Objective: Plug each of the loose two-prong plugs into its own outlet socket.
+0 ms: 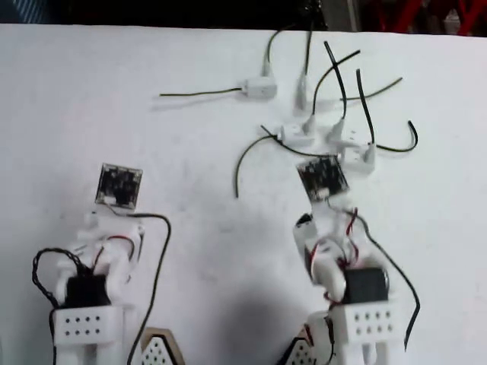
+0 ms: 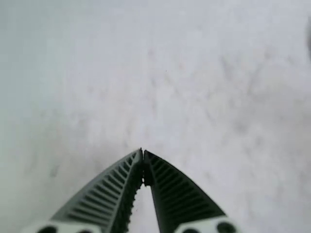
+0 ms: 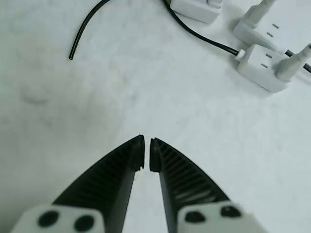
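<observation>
Left fingers (image 2: 116, 194): closed tip to tip, nothing held, over white tabletop (image 2: 204, 87).
Right fingers (image 3: 114, 172): pressed nearly together, nothing held; my wrist view catches an outlet block (image 3: 260, 65) and a black cord (image 3: 92, 19) ahead.
High view: I see the plug-and-socket cluster (image 1: 298, 135) just past the right arm (image 1: 335, 258), and a lone plug (image 1: 259, 89) farther off.
Room: the left arm (image 1: 106, 258) stands well apart from that cluster, wide tabletop between.

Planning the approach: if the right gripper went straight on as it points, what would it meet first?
Bare table, then probably the black cable beside a white outlet block; depth is unclear.
</observation>
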